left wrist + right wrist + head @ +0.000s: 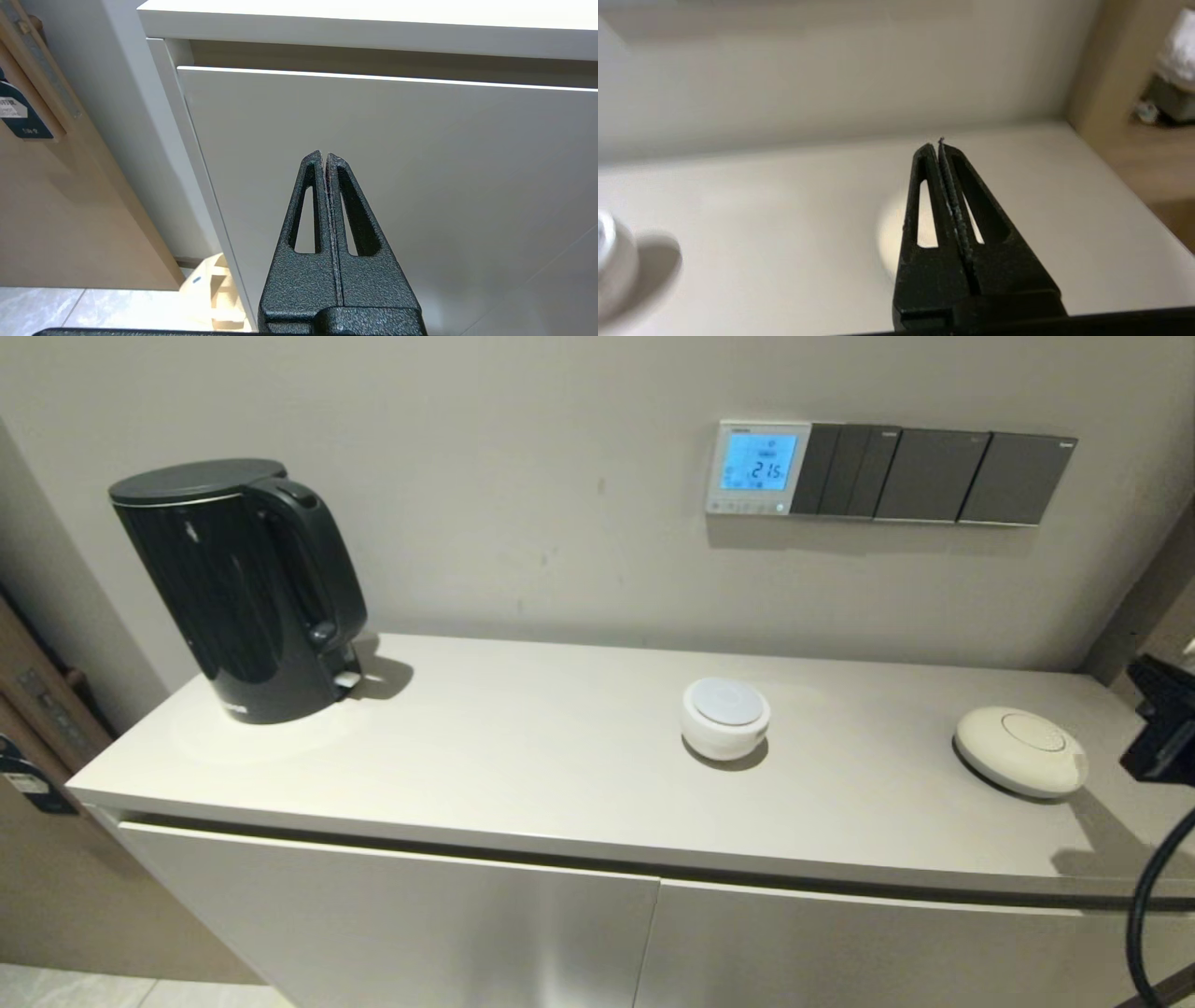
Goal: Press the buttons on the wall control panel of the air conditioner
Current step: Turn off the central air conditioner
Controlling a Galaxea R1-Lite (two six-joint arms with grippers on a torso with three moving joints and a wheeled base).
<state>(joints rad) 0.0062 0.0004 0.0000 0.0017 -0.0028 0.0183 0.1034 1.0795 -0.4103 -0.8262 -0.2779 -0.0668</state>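
Note:
The air conditioner's wall control panel [757,468] is a small white-framed square on the wall, its screen glowing blue with digits. The buttons [744,507] are a row of tiny pale dots along its lower edge. My right gripper [937,145] is shut and empty, low over the right end of the cabinet top, above a flat cream disc [889,235]; the panel does not show in the right wrist view. Part of the right arm [1162,723] shows at the head view's right edge. My left gripper [324,157] is shut and empty, parked below the countertop facing the cabinet door.
Dark grey switch plates [934,475] adjoin the panel on its right. On the cabinet top [523,747] stand a black kettle [243,588] at the left, a small white round device [726,717] below the panel, and the cream disc [1020,750] at the right.

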